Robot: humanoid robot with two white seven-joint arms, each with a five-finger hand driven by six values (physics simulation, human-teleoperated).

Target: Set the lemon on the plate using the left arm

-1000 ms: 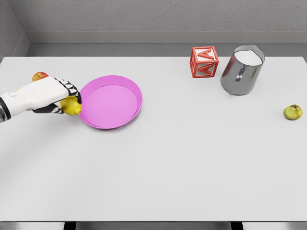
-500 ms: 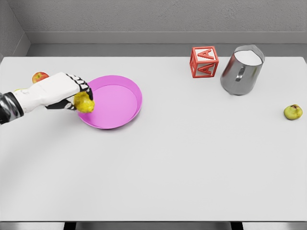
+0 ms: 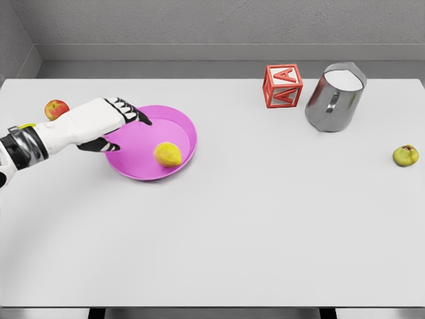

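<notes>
The yellow lemon (image 3: 168, 154) lies inside the pink plate (image 3: 186, 129), toward its front right. My left hand (image 3: 121, 126) hovers over the plate's left side, fingers spread and holding nothing. It is a short way left of the lemon and does not touch it. The right arm is out of view.
A red apple (image 3: 56, 108) sits behind my left forearm near the table's left edge. A red letter block (image 3: 282, 85) and a steel pitcher (image 3: 335, 97) stand at the back right. A greenish-yellow fruit (image 3: 406, 155) lies near the right edge.
My left hand carried the lemon rightward over the plate's rim, then opened. The lemon dropped onto the plate and now lies free to the right of the hand.
</notes>
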